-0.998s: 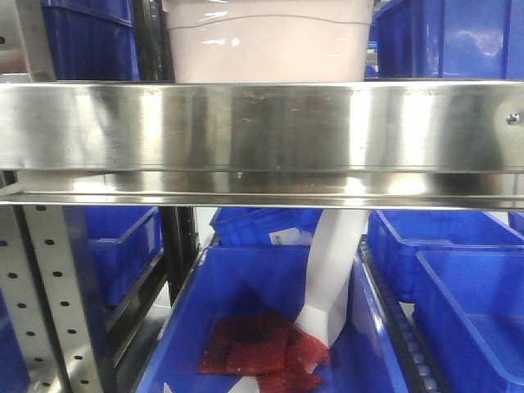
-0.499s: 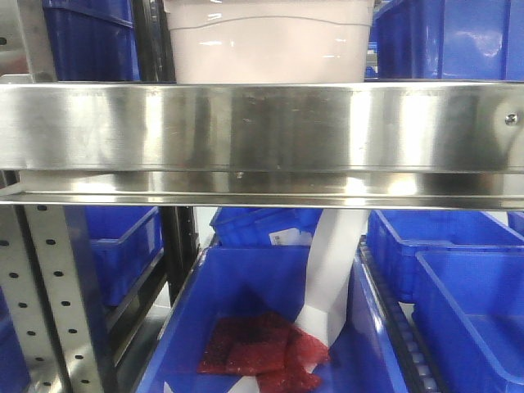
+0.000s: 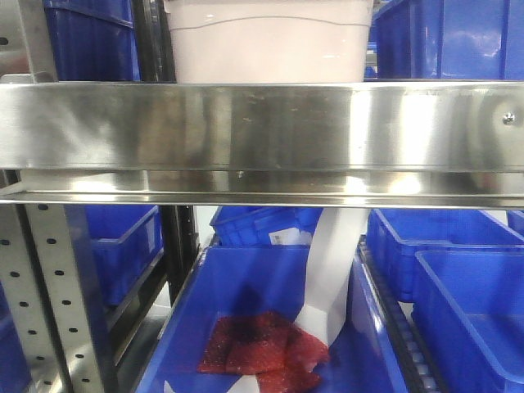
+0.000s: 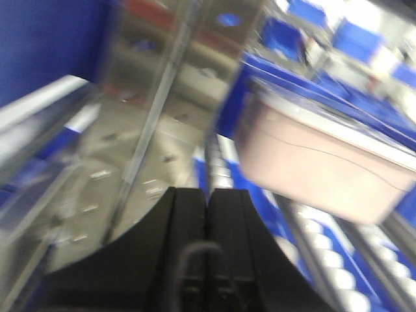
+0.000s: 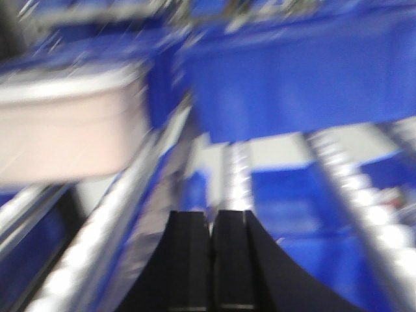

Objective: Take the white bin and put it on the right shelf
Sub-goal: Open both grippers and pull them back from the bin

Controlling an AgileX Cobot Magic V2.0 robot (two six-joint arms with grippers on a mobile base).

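- Already up on the shiny stainless-steel rack shelf [image 3: 262, 127]: translucent pinkish-white plastic bin [image 3: 266, 41], between blue plastic bins [image 3: 446, 37].
- Left gripper [image 4: 208, 205] and right gripper [image 5: 211, 227]: fingers pressed together, gripping nothing, apart from bin.
- Seemingly release step; next, clear retreat.

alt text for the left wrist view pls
Blurred view past the shut black left end effector toward the white bin, a pinkish tub sitting on a roller track to the right, not touching the end effector. Shiny metal shelving stands on the left, with blue bins behind.
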